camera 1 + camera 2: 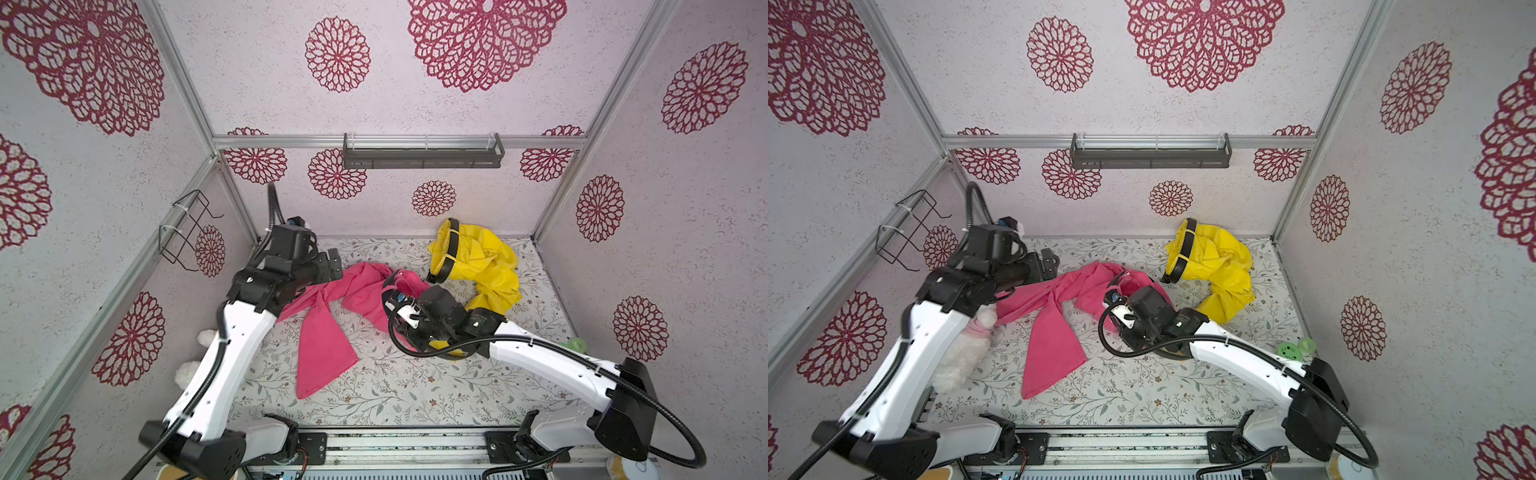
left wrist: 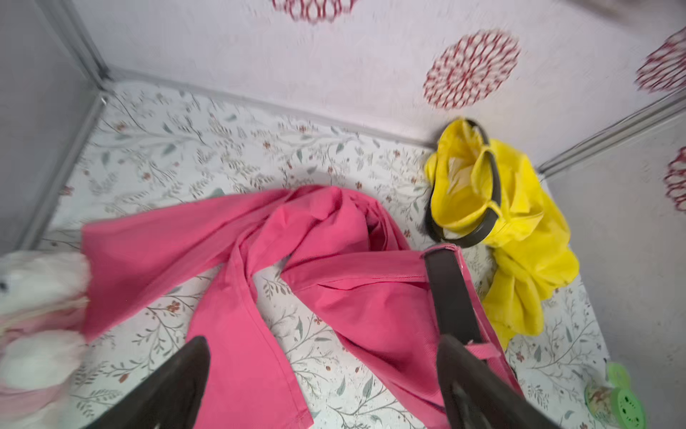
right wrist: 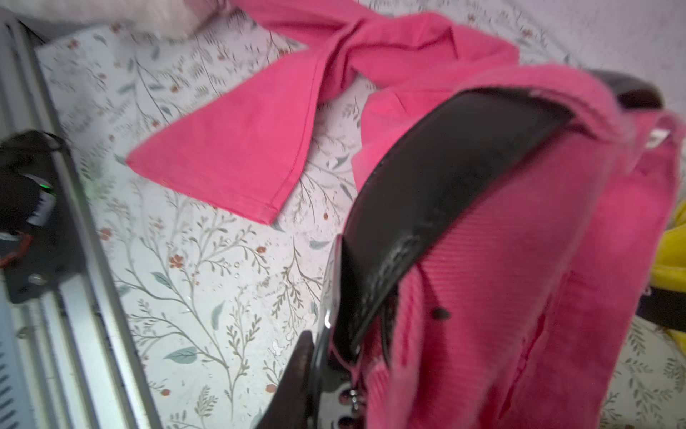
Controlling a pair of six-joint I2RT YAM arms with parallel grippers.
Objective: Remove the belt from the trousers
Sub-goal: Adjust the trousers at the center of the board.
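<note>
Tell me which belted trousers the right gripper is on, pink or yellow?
The pink trousers: the right gripper grips the belt at their raised waistband. The yellow trousers lie apart near the back wall, untouched.

1. Hot pink all over the pink trousers (image 1: 328, 324), mid-frame.
2. Glossy black on their belt (image 3: 445, 167).
3. Bright yellow on the yellow trousers (image 1: 490, 257), right of centre.
4. White with grey-green sprigs and rust flowers across the tabletop (image 1: 395, 395).
5. Off-white with crimson lace medallions on the walls (image 1: 249, 83).
6. Green on the jar lid (image 1: 1289, 351).
</note>
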